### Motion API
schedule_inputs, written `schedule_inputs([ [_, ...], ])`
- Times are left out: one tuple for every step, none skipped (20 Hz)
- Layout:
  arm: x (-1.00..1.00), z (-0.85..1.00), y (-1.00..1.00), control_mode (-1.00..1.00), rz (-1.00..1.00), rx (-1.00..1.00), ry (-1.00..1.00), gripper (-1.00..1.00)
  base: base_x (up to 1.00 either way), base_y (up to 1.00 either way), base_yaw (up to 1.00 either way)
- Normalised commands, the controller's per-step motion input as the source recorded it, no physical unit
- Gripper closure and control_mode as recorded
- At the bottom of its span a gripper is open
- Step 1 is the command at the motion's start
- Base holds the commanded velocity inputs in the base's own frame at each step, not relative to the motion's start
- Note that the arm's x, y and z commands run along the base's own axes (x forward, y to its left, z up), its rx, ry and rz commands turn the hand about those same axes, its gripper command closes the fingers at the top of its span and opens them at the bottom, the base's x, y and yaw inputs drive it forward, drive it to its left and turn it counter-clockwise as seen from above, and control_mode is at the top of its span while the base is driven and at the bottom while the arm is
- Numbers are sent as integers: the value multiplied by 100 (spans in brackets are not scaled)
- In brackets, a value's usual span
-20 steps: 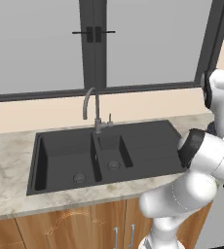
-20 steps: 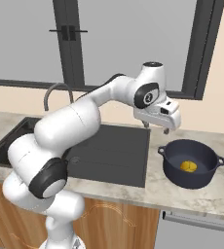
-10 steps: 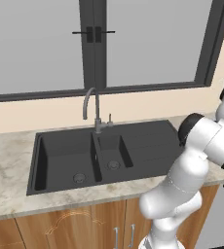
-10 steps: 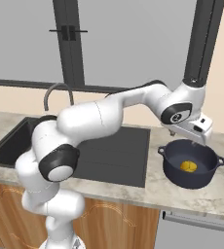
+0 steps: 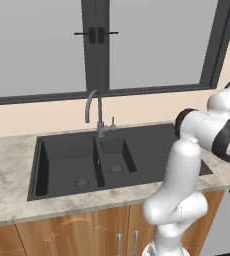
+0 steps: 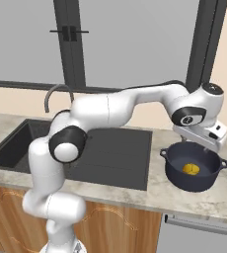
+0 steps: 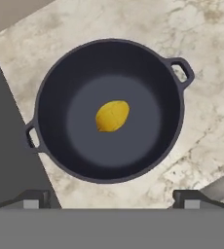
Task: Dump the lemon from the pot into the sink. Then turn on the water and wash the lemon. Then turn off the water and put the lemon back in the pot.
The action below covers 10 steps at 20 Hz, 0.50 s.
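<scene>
The dark navy pot [image 6: 192, 182] stands on the marble counter, right of the black sink [image 6: 113, 148]. The yellow lemon [image 6: 191, 169] lies in the middle of its floor. My gripper [image 6: 203, 142] hangs just above the pot's far rim and points down. In the hand view the pot [image 7: 111, 42] sits straight below with the lemon [image 7: 112, 115] at its centre. There my gripper [image 7: 113, 198] is open, its fingertips [image 7: 36, 198] far apart with nothing between them. The sink's two basins [image 5: 82, 162] and the grey gooseneck faucet [image 5: 94, 107] lie to the left; no water runs.
Marble counter [image 7: 201, 58] surrounds the pot, and the sink's flat drainboard [image 7: 7, 146] borders it on the left. A dark-framed window [image 6: 135, 44] rises behind the counter. Wooden cabinet doors [image 5: 62, 235] sit below the sink, and an appliance front [image 6: 199, 237] below the pot.
The arm has swung right, from over the drainboard to above the pot, and the hand has dropped closer to the rim. The gripper has stayed open; pot and lemon have not moved.
</scene>
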Motion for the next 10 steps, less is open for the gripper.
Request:
schedule_inputs([
  [11, -33, 0, -100, 0, 0, 0, -100, 0, 0, 0],
  [12, -35, 2, -100, 0, 0, 0, -100, 0, 0, 0],
  [17, -41, 1, -100, 0, 0, 0, -100, 0, 0, 0],
  [21, -56, 1, -100, 0, 0, 0, -100, 0, 0, 0],
  [21, -59, 1, -100, 0, 0, 0, -100, 0, 0, 0],
  [22, -52, 2, -100, 0, 0, 1, -100, 0, 0, 0],
  [28, -37, 9, -100, 0, 0, 7, -100, 0, 0, 0],
  [35, -30, 14, -100, 0, 0, 14, -100, 0, 0, 0],
  [32, -24, 17, -100, 0, -1, 16, -100, 0, 0, 0],
  [35, -25, 22, -100, 0, -2, 19, -100, 0, 0, 0],
])
